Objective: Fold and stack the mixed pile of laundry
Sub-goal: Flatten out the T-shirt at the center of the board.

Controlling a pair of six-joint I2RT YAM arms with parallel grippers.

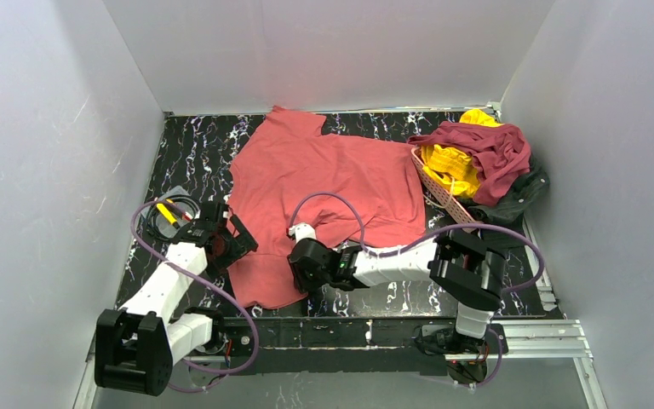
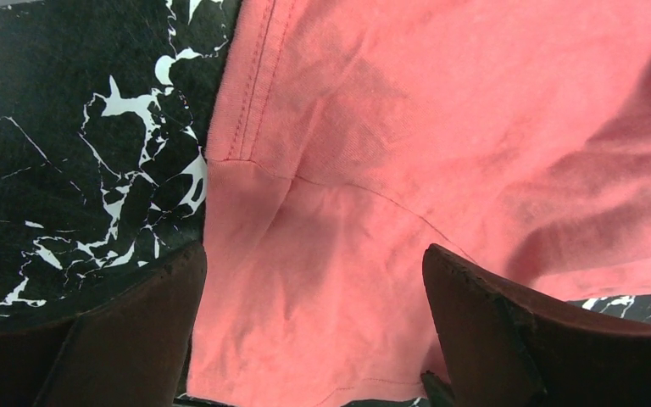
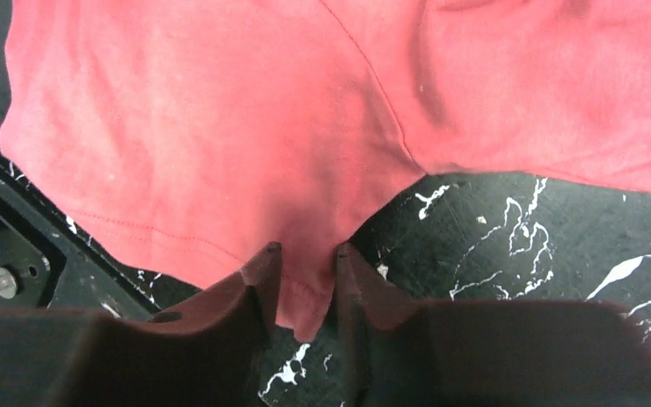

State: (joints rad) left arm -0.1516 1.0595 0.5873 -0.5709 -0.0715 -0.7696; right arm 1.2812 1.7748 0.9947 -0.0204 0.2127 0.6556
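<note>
The salmon-red shirt lies spread over the black marble table. My right gripper is closing on the shirt's near hem corner, and the cloth shows between its fingertips. My left gripper is open over the shirt's left edge, its jaws wide apart above a seam. The dark maroon garment, the bright yellow one and the charcoal-black one are heaped at the back right.
The pink lattice basket lies tipped under the heap at the right. A coil of cables with a yellow tool sits at the left. White walls enclose the table on three sides. A metal rail runs along the near edge.
</note>
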